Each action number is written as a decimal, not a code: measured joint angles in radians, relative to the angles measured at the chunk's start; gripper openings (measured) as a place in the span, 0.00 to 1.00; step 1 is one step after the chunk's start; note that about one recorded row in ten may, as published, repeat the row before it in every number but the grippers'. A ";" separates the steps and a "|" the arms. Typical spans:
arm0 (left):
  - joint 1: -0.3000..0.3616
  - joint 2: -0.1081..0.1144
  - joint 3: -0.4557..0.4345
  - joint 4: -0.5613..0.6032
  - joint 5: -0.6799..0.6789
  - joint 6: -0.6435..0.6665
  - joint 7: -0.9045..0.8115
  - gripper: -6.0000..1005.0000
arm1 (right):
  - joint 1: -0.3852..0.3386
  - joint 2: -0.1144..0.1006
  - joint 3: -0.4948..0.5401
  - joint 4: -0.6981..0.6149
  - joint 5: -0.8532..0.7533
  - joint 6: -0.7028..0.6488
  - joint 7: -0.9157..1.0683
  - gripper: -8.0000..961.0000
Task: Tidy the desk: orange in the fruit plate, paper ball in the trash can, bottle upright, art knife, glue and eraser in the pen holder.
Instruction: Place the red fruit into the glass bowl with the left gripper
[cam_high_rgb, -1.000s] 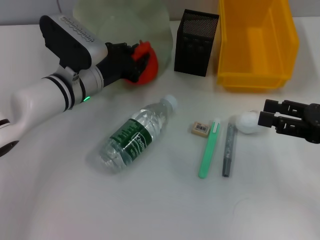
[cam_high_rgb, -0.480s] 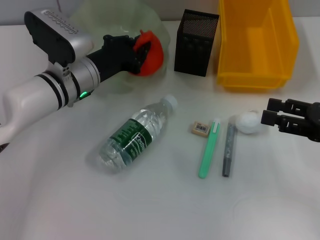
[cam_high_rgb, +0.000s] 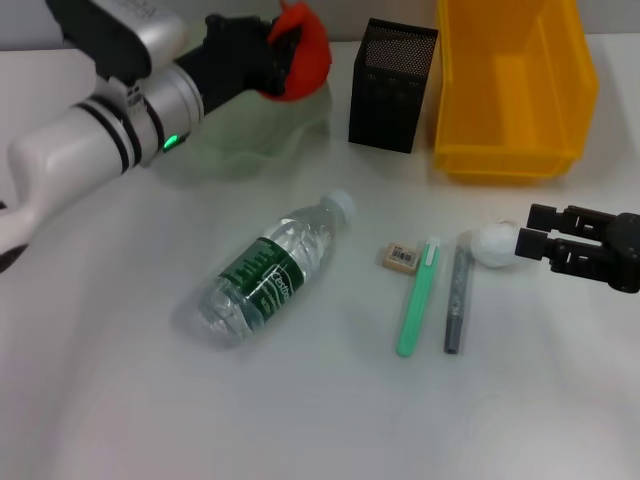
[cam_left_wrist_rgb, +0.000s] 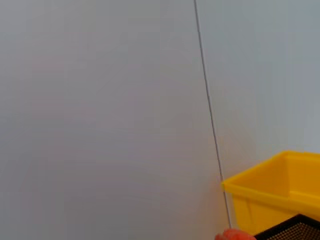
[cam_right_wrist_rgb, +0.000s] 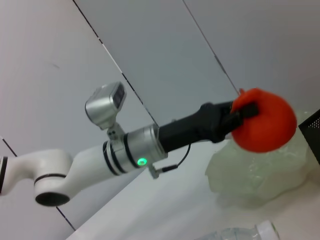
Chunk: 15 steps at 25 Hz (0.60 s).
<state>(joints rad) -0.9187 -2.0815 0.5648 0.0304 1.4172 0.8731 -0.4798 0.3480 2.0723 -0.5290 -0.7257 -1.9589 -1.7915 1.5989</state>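
My left gripper (cam_high_rgb: 283, 52) is shut on the red-orange orange (cam_high_rgb: 303, 58) and holds it in the air above the pale-green fruit plate (cam_high_rgb: 250, 135). The right wrist view shows the same grip (cam_right_wrist_rgb: 245, 112) on the orange (cam_right_wrist_rgb: 265, 125) over the plate (cam_right_wrist_rgb: 260, 172). The bottle (cam_high_rgb: 272, 270) lies on its side on the desk (cam_high_rgb: 120, 380). The eraser (cam_high_rgb: 400, 257), the green art knife (cam_high_rgb: 417, 298) and the grey glue stick (cam_high_rgb: 457, 300) lie side by side. My right gripper (cam_high_rgb: 533, 230) is open, its fingertips beside the paper ball (cam_high_rgb: 491, 246).
The black mesh pen holder (cam_high_rgb: 392, 85) stands at the back centre, with the yellow trash can (cam_high_rgb: 510, 150) to its right. In the left wrist view a corner of the trash can (cam_left_wrist_rgb: 280, 190) and the pen holder's rim (cam_left_wrist_rgb: 297, 227) show against a grey wall.
My left gripper has lifted the orange up and back, from the plate's front edge to above the plate. My right gripper has stayed by the paper ball.
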 joint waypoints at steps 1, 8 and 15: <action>-0.008 0.000 0.000 0.000 0.000 -0.011 0.016 0.13 | 0.000 0.001 0.000 0.002 0.000 0.000 -0.001 0.75; -0.057 0.000 -0.060 -0.020 -0.001 -0.158 0.213 0.08 | 0.002 -0.003 0.001 0.049 0.001 0.000 -0.026 0.75; -0.034 0.000 -0.100 -0.011 0.001 -0.191 0.298 0.10 | 0.005 -0.004 0.000 0.074 0.001 -0.001 -0.039 0.75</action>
<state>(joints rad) -0.9532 -2.0815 0.4652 0.0190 1.4180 0.6820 -0.1817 0.3534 2.0686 -0.5294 -0.6516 -1.9577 -1.7924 1.5599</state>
